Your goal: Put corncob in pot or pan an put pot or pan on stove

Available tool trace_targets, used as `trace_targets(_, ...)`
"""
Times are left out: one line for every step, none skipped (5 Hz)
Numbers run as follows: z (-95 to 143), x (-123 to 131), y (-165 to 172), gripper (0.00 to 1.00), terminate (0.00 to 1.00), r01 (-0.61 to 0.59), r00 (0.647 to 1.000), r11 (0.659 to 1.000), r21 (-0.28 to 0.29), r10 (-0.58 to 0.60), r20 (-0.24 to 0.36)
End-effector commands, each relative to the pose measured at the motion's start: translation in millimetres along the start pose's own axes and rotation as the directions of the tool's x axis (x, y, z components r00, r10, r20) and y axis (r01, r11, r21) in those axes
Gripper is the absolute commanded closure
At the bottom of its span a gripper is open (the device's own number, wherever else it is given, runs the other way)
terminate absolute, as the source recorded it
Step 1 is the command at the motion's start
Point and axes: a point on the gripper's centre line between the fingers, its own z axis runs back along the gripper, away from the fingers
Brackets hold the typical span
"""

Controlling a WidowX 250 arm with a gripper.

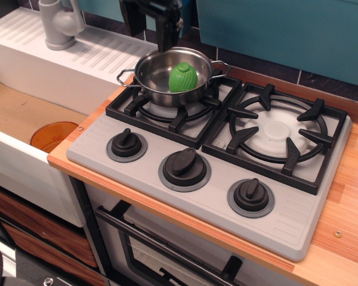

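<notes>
Tool (148, 27) hangs with its jaws apart, empty, at twelve o'clock above the pot (167, 80); inside, the corncob (183, 77) looks light, stiff, slick plastic, best pinched across its ridged middle, atop the stove (215, 196).

Green corncob (183, 77) lies in steel pot (158, 74) on the stove's (185, 196) left grate.
</notes>
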Motion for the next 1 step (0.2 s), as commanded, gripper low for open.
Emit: trace_targets(42.5,8.8,-6.9,0.0,1.0,0.026,0.997,0.999,0.038,-0.029,0.068)
